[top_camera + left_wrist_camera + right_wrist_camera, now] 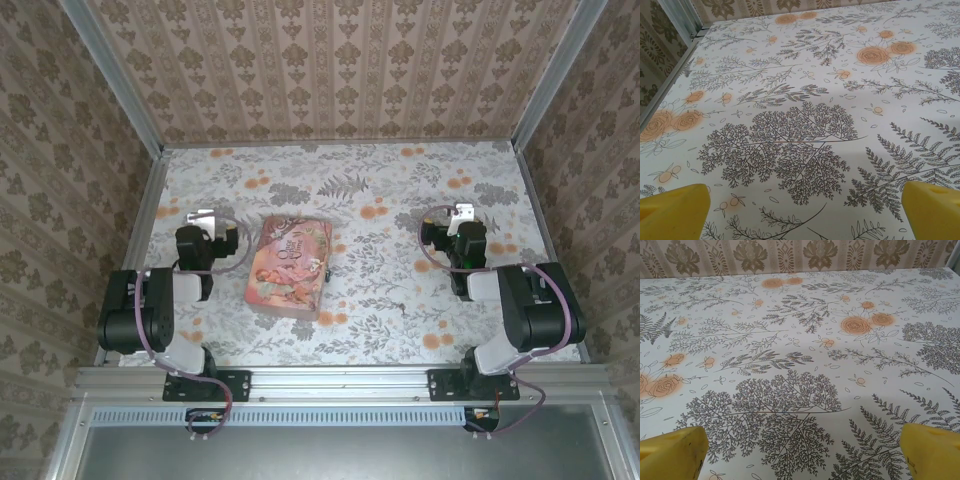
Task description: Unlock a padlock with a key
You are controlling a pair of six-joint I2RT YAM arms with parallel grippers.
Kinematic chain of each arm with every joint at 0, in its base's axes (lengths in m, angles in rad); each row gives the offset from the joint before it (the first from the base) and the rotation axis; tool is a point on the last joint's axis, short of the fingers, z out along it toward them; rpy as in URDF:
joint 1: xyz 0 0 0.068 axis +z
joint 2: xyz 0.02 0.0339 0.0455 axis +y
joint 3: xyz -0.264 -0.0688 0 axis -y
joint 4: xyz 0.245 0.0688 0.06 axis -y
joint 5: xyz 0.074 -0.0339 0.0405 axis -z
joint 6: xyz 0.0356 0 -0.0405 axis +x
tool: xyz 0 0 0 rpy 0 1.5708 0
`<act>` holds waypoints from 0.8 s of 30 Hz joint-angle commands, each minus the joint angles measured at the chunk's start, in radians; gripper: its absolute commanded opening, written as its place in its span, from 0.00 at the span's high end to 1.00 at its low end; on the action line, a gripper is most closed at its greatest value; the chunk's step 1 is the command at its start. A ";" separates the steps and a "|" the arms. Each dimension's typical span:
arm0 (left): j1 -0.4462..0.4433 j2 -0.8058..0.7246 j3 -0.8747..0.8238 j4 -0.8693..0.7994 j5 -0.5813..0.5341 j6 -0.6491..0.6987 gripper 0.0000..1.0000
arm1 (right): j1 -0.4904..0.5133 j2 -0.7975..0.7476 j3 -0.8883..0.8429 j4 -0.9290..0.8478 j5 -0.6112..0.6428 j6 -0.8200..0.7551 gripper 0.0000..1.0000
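A tiny dark padlock (326, 267) sits against the right edge of the pink picture tin (290, 265), in the middle of the table. A thin dark speck lying on the cloth to the tin's right looks like the key (400, 306). My left gripper (205, 217) rests left of the tin and is open. My right gripper (460, 213) rests well to the right of the key, also open. In the left wrist view the yellow fingertips (675, 210) stand far apart over bare patterned cloth, as do the fingertips (932, 450) in the right wrist view.
The floral tablecloth (370, 190) covers the whole table. Patterned walls with metal frame posts (110, 75) close in the left, back and right sides. An aluminium rail (340, 382) carries both arm bases at the near edge.
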 commanded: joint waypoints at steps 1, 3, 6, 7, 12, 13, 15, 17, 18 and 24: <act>-0.004 -0.006 0.007 0.029 0.009 -0.008 0.00 | 0.001 -0.015 -0.004 0.011 -0.023 -0.001 0.00; -0.004 -0.006 0.007 0.029 0.009 -0.009 0.00 | 0.001 -0.015 -0.001 0.005 -0.026 -0.002 0.00; -0.004 -0.005 0.007 0.029 0.009 -0.009 0.00 | 0.000 -0.014 0.001 0.003 -0.028 -0.002 0.00; -0.003 -0.006 0.007 0.029 0.009 -0.008 0.00 | 0.001 -0.014 0.001 0.003 -0.028 -0.002 0.00; -0.004 -0.004 0.007 0.029 0.009 -0.007 0.00 | 0.001 -0.015 0.001 0.003 -0.027 -0.002 0.00; -0.004 -0.005 0.007 0.029 0.009 -0.008 0.00 | 0.001 -0.014 0.001 0.003 -0.027 -0.002 0.00; -0.004 -0.006 0.007 0.029 0.009 -0.008 0.00 | 0.001 -0.015 0.001 0.003 -0.027 -0.002 0.00; -0.003 -0.005 0.007 0.030 0.009 -0.008 0.00 | 0.001 -0.015 0.001 0.003 -0.027 -0.002 0.00; -0.004 -0.006 0.006 0.029 0.009 -0.008 0.00 | 0.001 -0.014 0.001 0.003 -0.027 -0.002 0.00; -0.004 -0.006 0.007 0.029 0.009 -0.008 0.00 | 0.001 -0.013 0.001 0.002 -0.027 -0.002 0.00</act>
